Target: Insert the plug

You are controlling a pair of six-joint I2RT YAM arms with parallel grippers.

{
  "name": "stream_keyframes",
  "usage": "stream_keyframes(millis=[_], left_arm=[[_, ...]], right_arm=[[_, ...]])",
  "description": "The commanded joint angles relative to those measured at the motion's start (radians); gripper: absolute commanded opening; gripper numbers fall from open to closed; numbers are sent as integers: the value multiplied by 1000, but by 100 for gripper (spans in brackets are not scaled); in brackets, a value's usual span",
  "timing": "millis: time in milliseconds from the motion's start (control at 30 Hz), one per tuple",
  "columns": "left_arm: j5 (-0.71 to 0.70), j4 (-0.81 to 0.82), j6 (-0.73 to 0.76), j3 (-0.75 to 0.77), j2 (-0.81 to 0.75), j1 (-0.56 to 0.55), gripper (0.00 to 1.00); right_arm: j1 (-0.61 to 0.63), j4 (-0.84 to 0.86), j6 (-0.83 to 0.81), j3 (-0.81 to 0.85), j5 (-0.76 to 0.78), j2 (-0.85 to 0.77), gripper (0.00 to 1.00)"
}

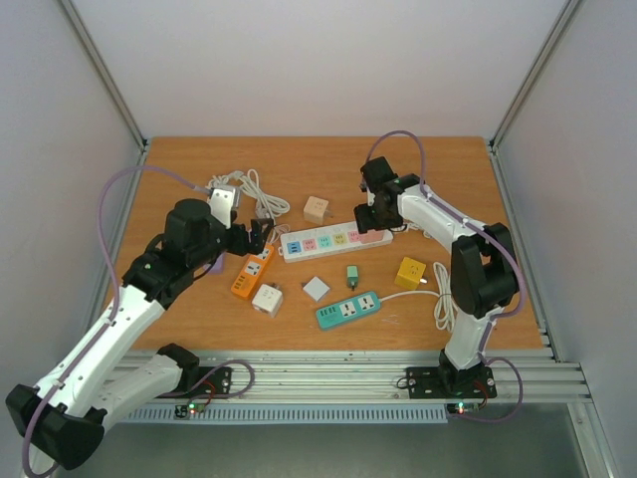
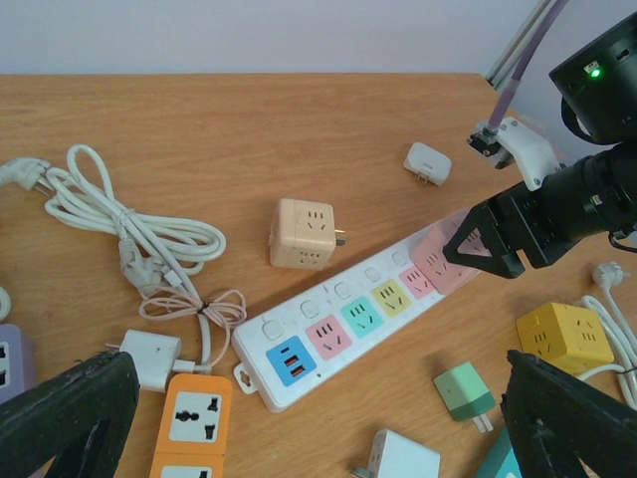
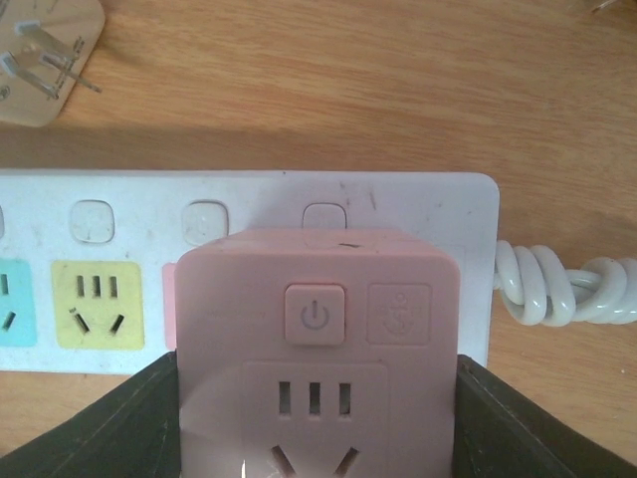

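Observation:
My right gripper (image 3: 314,433) is shut on a pink cube plug (image 3: 314,339), with a finger (image 3: 90,428) pressed on each side. The cube has a power button and a socket face on top. It sits over the right end of the white power strip (image 3: 249,194), covering its last socket. Its prongs are hidden, so how deep it sits cannot be told. The top view shows the pink cube (image 1: 372,237) under the right gripper (image 1: 366,217) at the end of the strip (image 1: 318,242). My left gripper (image 2: 318,438) is open and empty, above the strip's near-left end (image 2: 289,363).
An orange strip (image 1: 252,272), a teal strip (image 1: 348,310), a yellow cube (image 1: 410,272), a beige cube (image 1: 317,209), a small green plug (image 1: 352,273) and white adapters (image 1: 267,299) lie around the power strip. Coiled white cables (image 1: 249,189) lie at the back left.

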Motion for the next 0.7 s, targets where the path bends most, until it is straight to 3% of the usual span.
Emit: stream_keyframes(millis=[0, 233, 667], left_arm=[[32, 36, -20, -18, -27, 3, 99], [67, 11, -61, -21, -66, 4, 99], [146, -20, -113, -4, -66, 4, 99]], right_arm=[[2, -29, -1, -2, 6, 16, 63], [1, -40, -17, -68, -23, 48, 42], [10, 6, 44, -208, -49, 146, 37]])
